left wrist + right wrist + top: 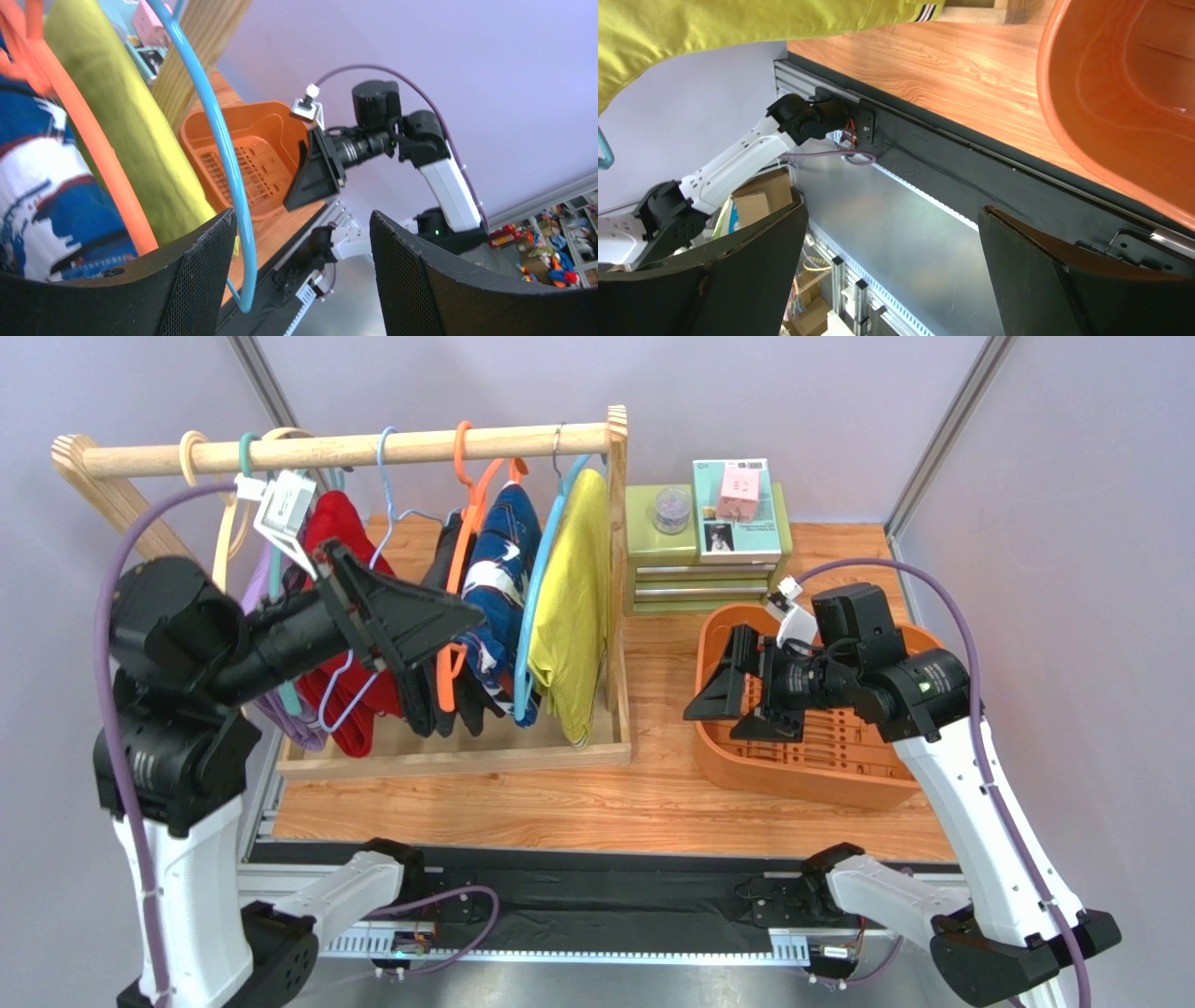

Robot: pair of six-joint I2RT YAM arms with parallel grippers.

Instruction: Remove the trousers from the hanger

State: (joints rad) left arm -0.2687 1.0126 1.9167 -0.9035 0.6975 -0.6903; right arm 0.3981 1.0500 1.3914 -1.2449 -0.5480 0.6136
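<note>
The yellow-green trousers (568, 609) hang on a blue hanger (530, 637) at the right end of the wooden rail (407, 448). The navy printed trousers (501, 567) hang beside them on an orange hanger (452, 665). My left gripper (456, 633) is open at the front of these hangers. In the left wrist view the blue hanger (226, 161) runs down just inside the left finger (203, 280) of the gripper (302, 217), with the yellow-green trousers (119, 119) and the navy trousers (49, 203) to its left. My right gripper (713, 693) (892, 210) is open and empty, right of the rack by the basket.
An orange basket (744, 763) sits right of the rack, under my right arm. A black garment (442, 560) and a red garment (344, 525) hang further left on the rail. Green boxes (701, 567) with a pink box (739, 500) on top stand behind. The rack's wooden base (463, 749) lies below.
</note>
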